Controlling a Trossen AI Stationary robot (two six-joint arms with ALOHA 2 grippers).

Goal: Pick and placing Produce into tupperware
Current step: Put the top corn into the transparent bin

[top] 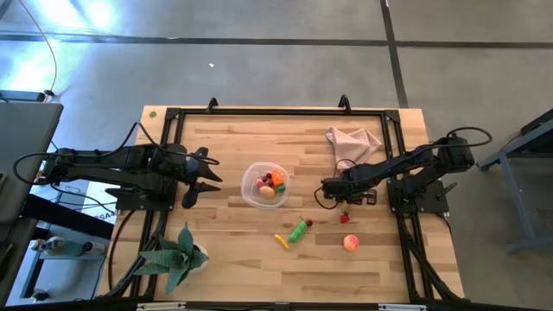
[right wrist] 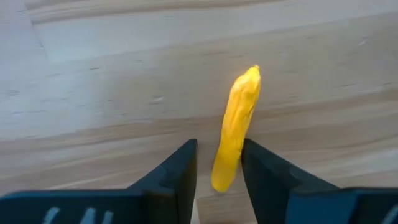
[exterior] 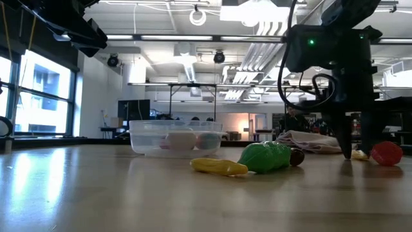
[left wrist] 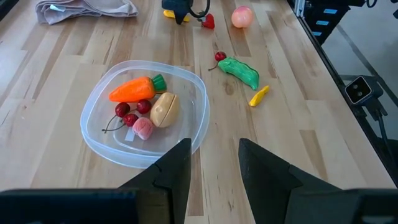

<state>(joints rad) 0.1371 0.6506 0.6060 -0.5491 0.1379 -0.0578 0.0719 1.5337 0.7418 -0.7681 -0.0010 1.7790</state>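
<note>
The tupperware (top: 245, 192) sits mid-table holding an orange carrot (left wrist: 132, 90), a tan lump (left wrist: 164, 109), red berries and a pink piece. Near it on the table lie a green pepper (top: 299, 230), a second yellow piece (top: 281, 240), a peach-pink fruit (top: 350, 243) and red berries (top: 346, 218). My right gripper (right wrist: 219, 165) points down at the table to the right of the tub. It is open, with its fingers on either side of one end of a yellow piece (right wrist: 239, 118) lying flat. My left gripper (left wrist: 214, 168) is open and hovers left of the tub. My right gripper comes from above, pointing down, its fingers straddling the yellow piece's lower end (right wrist: 224, 177) across its length. A gap shows beside one finger (right wrist: 183, 171). I cannot tell whether the other finger (right wrist: 261, 174) touches the piece. The piece lies on the table.
A pink cloth (top: 352, 142) lies bunched at the far right of the table, behind my right gripper. A green spiky plant (top: 177, 255) stands at the near left corner. A black frame (top: 276, 111) runs along the table's edges.
</note>
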